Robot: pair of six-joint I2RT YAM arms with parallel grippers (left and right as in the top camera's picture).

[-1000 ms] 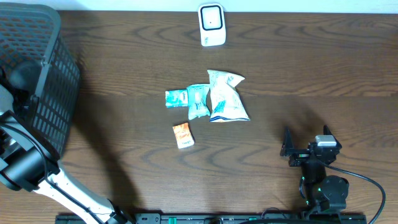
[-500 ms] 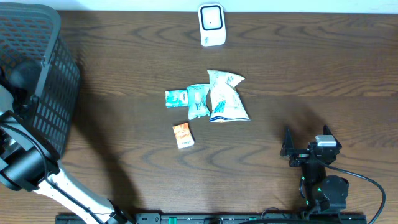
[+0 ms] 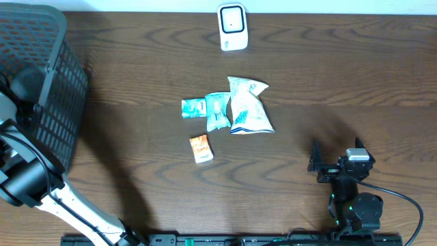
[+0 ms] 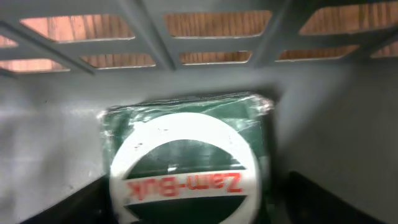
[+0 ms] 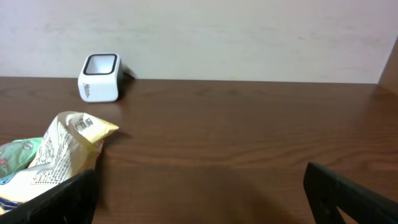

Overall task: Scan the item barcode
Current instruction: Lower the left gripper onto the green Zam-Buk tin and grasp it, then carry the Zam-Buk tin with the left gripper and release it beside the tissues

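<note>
Left wrist view looks into the grey basket (image 4: 56, 124), where a green Zam-Buk pack (image 4: 186, 130) lies between the left gripper's (image 4: 186, 208) spread fingers, with a gap showing on the pack's right. Overhead, the left arm (image 3: 31, 184) bends from lower left into the basket. The right gripper (image 3: 336, 147) stands wide apart at lower right of the dark wooden table (image 3: 136, 171). The scanner (image 3: 232, 27) is at top centre.

Overhead: even, dimmish; soft shadows on dark brown wooden table (image 3: 136, 61) by grey mesh plastic basket (image 3: 41, 68). L wrist: green wrapped packet (image 4: 186, 155) blurry, out of focus. R wrist sharp.
</note>
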